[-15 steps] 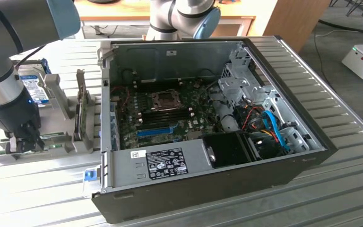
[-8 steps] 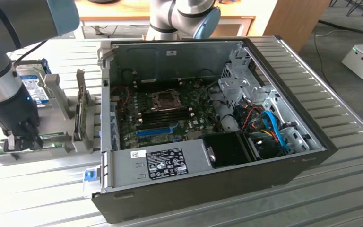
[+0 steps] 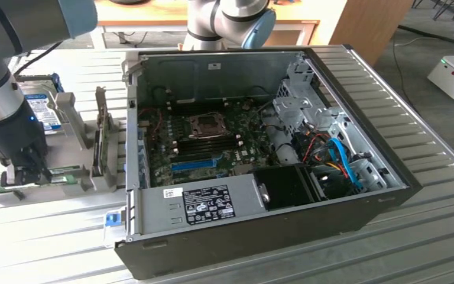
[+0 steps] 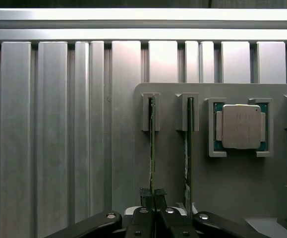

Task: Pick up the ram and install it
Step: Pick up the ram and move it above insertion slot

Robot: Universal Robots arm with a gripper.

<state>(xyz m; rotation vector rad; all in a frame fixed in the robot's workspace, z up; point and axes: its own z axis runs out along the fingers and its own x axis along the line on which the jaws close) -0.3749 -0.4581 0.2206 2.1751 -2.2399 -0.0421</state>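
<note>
- In the exterior view, the arm (image 3: 6,89) reaches down at the exterior view's left, well apart from the inside of the open computer case (image 3: 290,225).
- The gripper (image 3: 23,176) is low over a grey holder (image 3: 69,183) that sits on the ribbed metal worktop (image 3: 416,248), just beside the case.
- The ram (image 3: 60,173) shows as a thin green strip lying along the holder at the gripper's tips; from this side I cannot tell how the fingers stand.
- A hard drive (image 3: 44,115) with a blue label stands in the holder behind the arm.
- Inside the case the motherboard (image 3: 211,145) lies bare, with a blue slot (image 3: 191,164) near its front edge.
- In the wrist view, the ram (image 4: 152,144) is seen edge-on, a thin green line standing in a narrow slot of the holder (image 4: 232,183).
- The gripper (image 4: 154,214) has its fingers (image 4: 144,218) drawn in narrow, pinching the ram near its middle from both sides.
- The ram's far end sits in the holder's notched bracket.
- A second stick (image 4: 189,148) stands parallel in the neighbouring slot, near the held one but not touching it.
- A square processor chip (image 4: 241,126) rests in its own pocket of the holder, beyond the second stick.
- The worktop (image 4: 59,139) runs beside the holder.
</note>
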